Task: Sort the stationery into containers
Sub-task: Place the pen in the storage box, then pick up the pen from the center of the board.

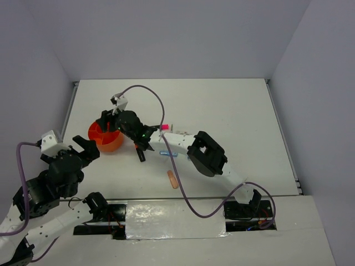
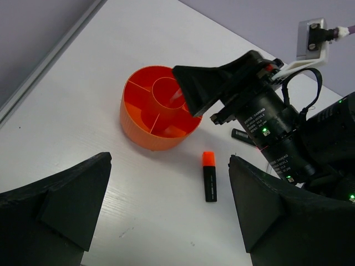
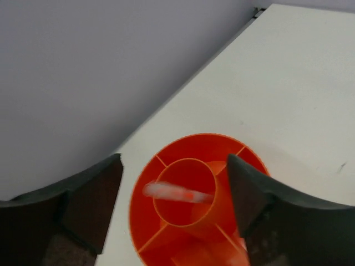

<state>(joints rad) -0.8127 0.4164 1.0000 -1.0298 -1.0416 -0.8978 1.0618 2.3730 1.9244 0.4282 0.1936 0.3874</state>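
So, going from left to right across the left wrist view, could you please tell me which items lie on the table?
orange tub → orange-capped highlighter → partly hidden black item

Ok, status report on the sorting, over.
Left gripper open, empty. Right gripper open over orange tub, blurred pale item at its centre cup. Orange-capped highlighter lies beside tub; no obstruction seen.

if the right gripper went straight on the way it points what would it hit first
Most likely the orange tub: the right gripper points down at its round centre cup. A blurred pale item lies in that line too, apparently over the cup, but its depth is unclear.
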